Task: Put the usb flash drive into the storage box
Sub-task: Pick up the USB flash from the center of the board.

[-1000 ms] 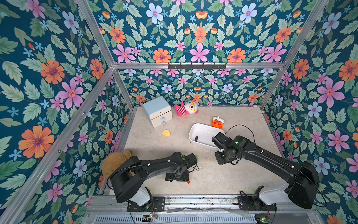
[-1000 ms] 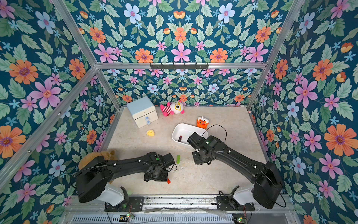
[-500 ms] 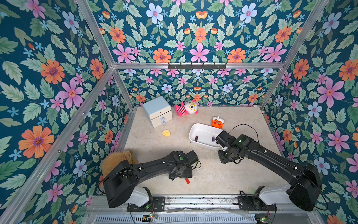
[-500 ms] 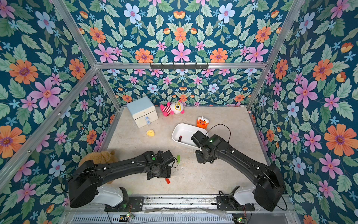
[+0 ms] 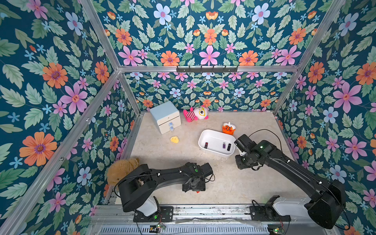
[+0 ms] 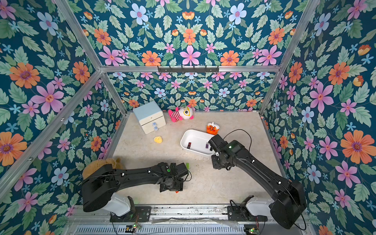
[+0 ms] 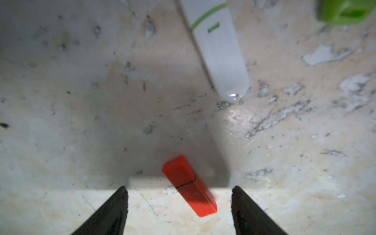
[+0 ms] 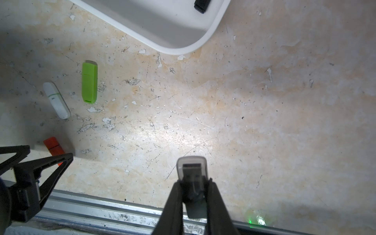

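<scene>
USB flash drive [image 8: 192,164], grey with a clear cap, is pinched in our right gripper [image 8: 193,183] over the beige tabletop [image 8: 264,101], near the shallow white plastic storage box [image 8: 179,49]. Our left gripper [image 7: 179,189] is spread wide, with a red rectangular flash drive [image 7: 189,186] lying on the tabletop between its tips.

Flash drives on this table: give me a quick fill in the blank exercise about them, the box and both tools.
1. The left tool is ___ around the red flash drive.
2. The right tool holds a grey flash drive over the bare ___.
3. The storage box contains ___ flash drives.
4. The loose flash drive lying nearest the storage box is ___.
Missing words: open, table, three, green.
</scene>
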Robot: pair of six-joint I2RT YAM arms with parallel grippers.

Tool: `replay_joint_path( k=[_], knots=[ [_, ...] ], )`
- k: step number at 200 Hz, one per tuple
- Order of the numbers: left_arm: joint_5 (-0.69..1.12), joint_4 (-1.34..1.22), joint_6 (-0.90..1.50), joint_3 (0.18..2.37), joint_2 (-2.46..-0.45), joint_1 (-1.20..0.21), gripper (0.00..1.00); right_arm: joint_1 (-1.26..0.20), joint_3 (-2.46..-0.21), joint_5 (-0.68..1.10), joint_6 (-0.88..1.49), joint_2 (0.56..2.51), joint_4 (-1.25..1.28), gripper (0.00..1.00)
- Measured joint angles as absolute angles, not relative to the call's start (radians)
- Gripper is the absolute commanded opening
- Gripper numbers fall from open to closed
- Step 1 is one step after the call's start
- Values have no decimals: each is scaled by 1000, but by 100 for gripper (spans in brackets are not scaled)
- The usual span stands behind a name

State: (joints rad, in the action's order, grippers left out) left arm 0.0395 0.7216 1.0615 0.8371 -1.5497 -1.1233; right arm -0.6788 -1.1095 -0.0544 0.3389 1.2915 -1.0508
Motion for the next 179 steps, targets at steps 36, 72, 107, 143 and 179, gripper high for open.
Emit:
replay_joint_path(
  k=[36, 72, 107, 143, 179],
  knots=[
    [46, 725, 1073, 821, -1547, -1132, 60, -679, -1107, -51, 338, 1287, -1052, 0],
    [45, 723, 1073, 811, -1544, -1132, 46, -679, -1106, -49, 338, 1286, -1052, 0],
    [43, 710, 1073, 800, -1539, -1132, 43, -679, -1106, -46, 337, 1285, -1052, 0],
    [43, 704, 1069, 803, -1554, -1132, 31, -679, -1108, -33, 330, 1286, -1051, 0],
    [45, 702, 1069, 798, -1562, -1132, 21, -679, -1112, -28, 327, 1294, -1050, 0]
  ],
)
